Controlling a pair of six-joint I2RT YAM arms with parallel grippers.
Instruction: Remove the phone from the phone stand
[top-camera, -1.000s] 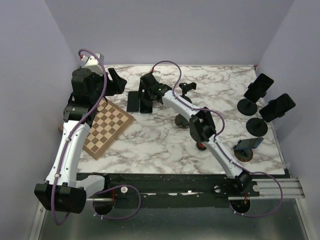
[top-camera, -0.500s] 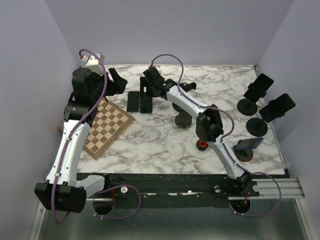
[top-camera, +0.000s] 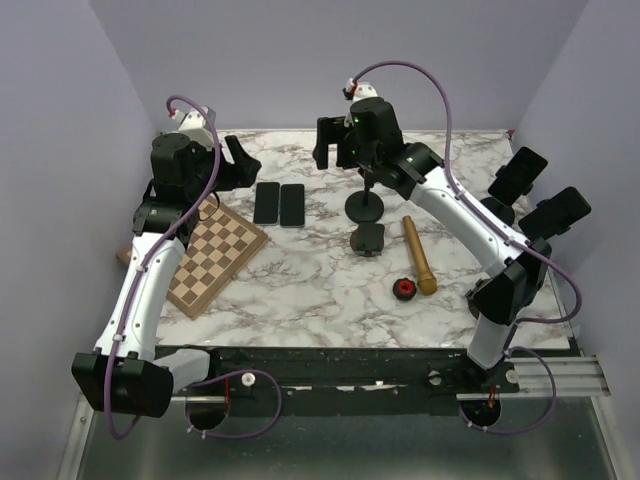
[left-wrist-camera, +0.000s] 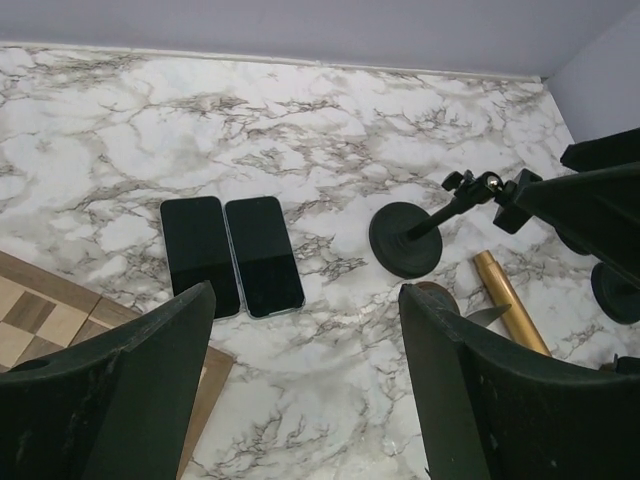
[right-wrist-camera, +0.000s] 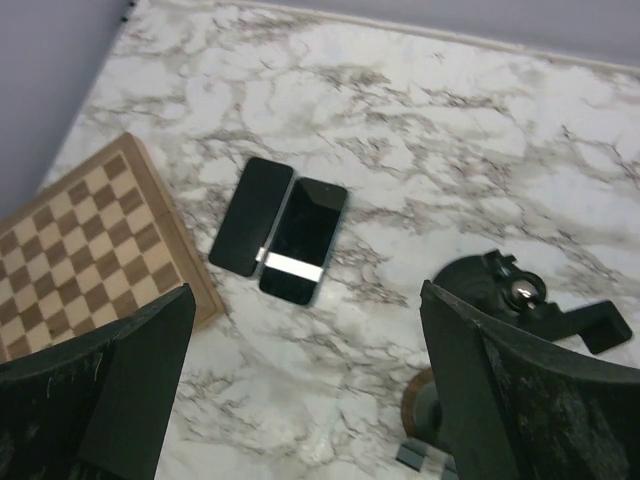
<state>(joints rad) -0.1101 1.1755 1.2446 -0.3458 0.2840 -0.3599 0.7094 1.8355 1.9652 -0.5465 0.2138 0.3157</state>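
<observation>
Rising off the two flat phones (top-camera: 267, 203), the right gripper (right-wrist-camera: 305, 300) is hanging wide and empty, so that removal is looking done.

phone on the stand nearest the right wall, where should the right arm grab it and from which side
Probably across its long edges near the free upper end, coming from above. The phone sits tilted, raised off the table, so those edges are open to the jaws; how it is held is hidden here.

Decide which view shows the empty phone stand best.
Left wrist: the empty phone stand shows whole, base to clamp. Right wrist looks down on it, base partly hidden. Top external shows it small, clamp unclear.
</observation>
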